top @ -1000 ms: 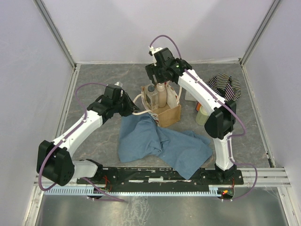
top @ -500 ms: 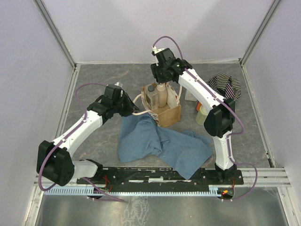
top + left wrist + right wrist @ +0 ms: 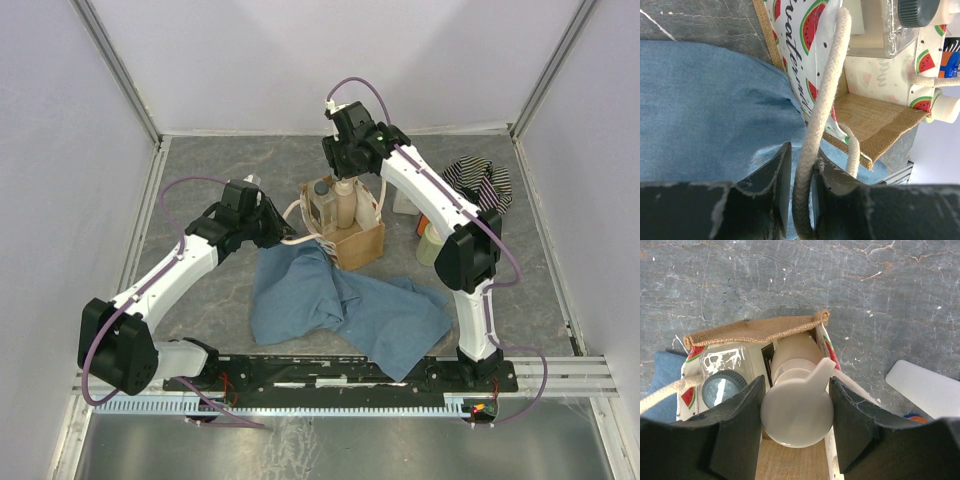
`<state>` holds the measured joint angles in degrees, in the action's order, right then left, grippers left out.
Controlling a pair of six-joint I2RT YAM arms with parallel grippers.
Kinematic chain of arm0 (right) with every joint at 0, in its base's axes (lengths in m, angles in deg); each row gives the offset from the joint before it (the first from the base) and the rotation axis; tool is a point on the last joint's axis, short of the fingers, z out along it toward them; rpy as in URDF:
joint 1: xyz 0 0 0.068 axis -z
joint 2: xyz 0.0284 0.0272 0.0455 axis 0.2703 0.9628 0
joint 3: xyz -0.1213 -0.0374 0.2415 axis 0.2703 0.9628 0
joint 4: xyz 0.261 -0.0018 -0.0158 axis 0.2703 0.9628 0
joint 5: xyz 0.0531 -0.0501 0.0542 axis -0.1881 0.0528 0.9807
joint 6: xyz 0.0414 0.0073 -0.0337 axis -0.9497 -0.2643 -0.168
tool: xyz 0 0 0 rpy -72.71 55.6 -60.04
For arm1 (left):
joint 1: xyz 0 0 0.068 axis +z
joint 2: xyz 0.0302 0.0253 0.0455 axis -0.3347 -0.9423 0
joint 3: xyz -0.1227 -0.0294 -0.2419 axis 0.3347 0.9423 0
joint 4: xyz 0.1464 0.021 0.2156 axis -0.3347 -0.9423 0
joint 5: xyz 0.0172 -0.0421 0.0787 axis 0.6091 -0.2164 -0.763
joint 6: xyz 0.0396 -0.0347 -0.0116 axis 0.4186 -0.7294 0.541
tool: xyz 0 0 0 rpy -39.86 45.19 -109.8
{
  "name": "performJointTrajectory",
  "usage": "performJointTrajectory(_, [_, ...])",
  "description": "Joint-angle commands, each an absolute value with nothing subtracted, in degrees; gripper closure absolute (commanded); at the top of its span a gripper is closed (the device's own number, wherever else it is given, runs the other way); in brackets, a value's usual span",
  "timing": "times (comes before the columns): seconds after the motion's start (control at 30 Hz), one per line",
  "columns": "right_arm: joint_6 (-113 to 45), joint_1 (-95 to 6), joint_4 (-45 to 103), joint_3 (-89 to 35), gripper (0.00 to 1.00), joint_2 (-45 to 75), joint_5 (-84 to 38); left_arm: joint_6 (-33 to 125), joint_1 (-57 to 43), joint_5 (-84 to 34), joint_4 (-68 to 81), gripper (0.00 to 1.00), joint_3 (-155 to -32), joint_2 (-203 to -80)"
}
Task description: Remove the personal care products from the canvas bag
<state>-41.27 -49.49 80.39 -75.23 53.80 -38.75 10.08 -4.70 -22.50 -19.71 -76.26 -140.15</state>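
The right gripper (image 3: 343, 182) is covering the top of the tan pump bottle (image 3: 344, 212). Behind the left gripper (image 3: 801, 155) the rope handle (image 3: 827, 95) is running out of view; ahead, the clear square bottle (image 3: 885, 30) is getting cropped.

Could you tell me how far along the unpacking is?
Done: the pale yellow-green bottle sits outside, right of the canvas bag. In hand: the right pincer grips the tan pump bottle, the left pincer holds the rope handle. Left: it and the clear square bottle are inside.
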Motion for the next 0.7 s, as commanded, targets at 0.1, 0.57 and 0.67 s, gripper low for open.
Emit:
performJointTrajectory(0.1, [-41.5, -49.6, 81.7, -88.4, 0.58, 44.1, -42.5, 11.7, -4.9, -21.5, -20.3, 0.72, -75.5, -138.2])
performJointTrajectory(0.57, [-33.3, -49.3, 77.1, -94.7, 0.56, 32.3, -58.8, 10.3, -4.9, -21.1, -18.6, 0.72, -74.7, -138.1])
performJointTrajectory(0.67, [-31.3, -49.3, 76.8, -95.4, 0.55, 31.4, -62.9, 10.2, -4.9, -20.8, -18.4, 0.72, -74.7, -138.4])
